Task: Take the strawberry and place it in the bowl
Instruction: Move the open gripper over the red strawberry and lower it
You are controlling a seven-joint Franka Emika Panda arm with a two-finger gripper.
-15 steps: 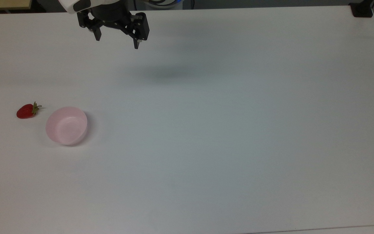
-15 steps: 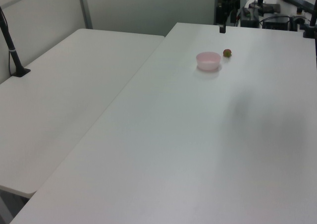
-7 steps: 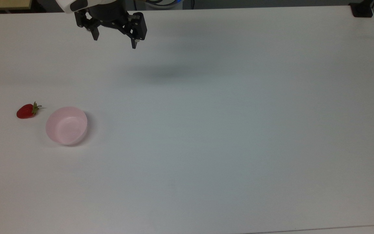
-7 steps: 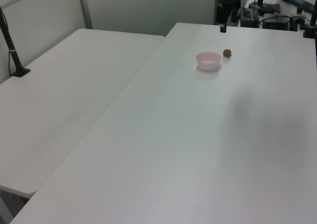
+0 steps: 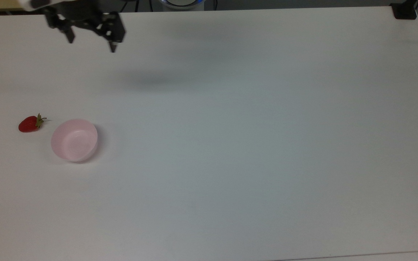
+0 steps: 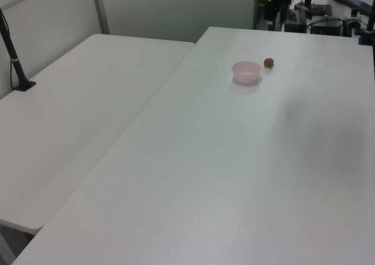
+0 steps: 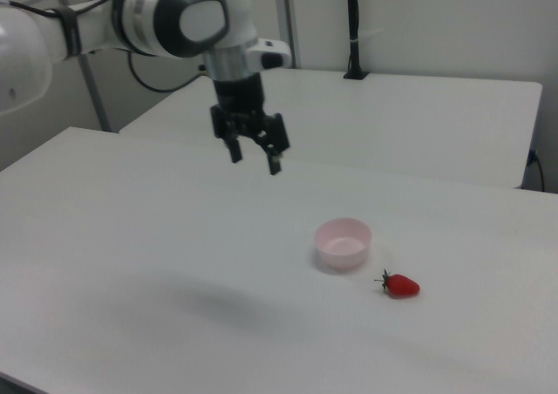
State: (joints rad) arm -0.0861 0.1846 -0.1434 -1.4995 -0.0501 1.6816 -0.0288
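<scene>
Top view: the gripper is seen near the upper left corner, above the white table, with its two dark fingers spread wide apart and nothing held between them. A soft shadow is cast on the table below and to the top view's right of it. The strawberry lies on its side near the top view's left edge, its green cap turned toward the bowl. The bowl stands upright just beside the strawberry, on the top view's right of it and slightly lower in the picture — the two are close but not touching. Nothing lies inside the bowl. Both are well apart from the gripper.

Left view: the bowl is seen at the far end of the table, with the strawberry just beyond it toward the left view's right. A second white table adjoins on the left view's left.

Right view: the gripper hangs in the air from the arm, well above the table — jaws open and empty, pointing downward. The bowl is seen below it and to the right view's right; the strawberry rests on the table just beside the bowl, nearer the camera and further to the right view's right.
</scene>
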